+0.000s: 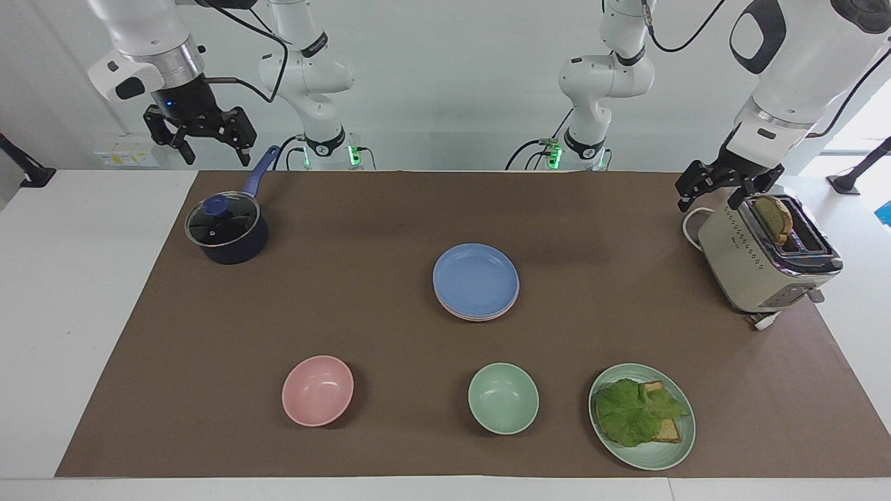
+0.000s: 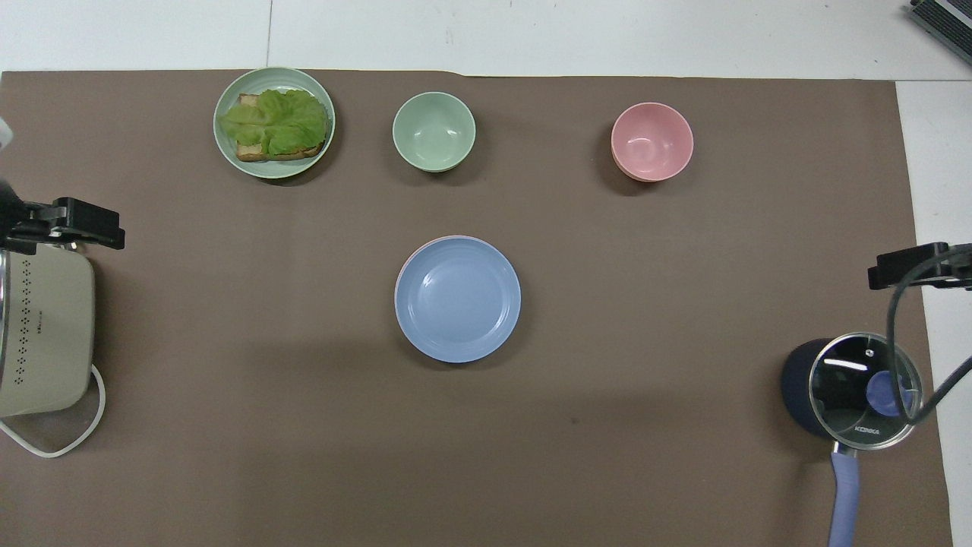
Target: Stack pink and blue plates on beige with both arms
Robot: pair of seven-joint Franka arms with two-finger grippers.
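The blue plate (image 1: 476, 277) (image 2: 458, 298) tops a stack in the middle of the brown mat. Just under it, the pink plate (image 1: 480, 316) (image 2: 402, 262) shows only as a thin rim. The beige plate is hidden. My right gripper (image 1: 214, 154) hangs open and holds nothing, above the table's edge by the saucepan at the right arm's end. Its tip shows in the overhead view (image 2: 911, 267). My left gripper (image 1: 707, 202) (image 2: 76, 224) hangs open and holds nothing, over the toaster's end farthest from the robots. Both are well away from the stack.
A dark saucepan (image 1: 226, 233) with a glass lid stands at the right arm's end. A cream toaster (image 1: 759, 261) holding a bread slice stands at the left arm's end. Farthest from the robots lie a pink bowl (image 1: 317, 390), a green bowl (image 1: 503, 398) and a green plate (image 1: 668, 452) with lettuce and bread.
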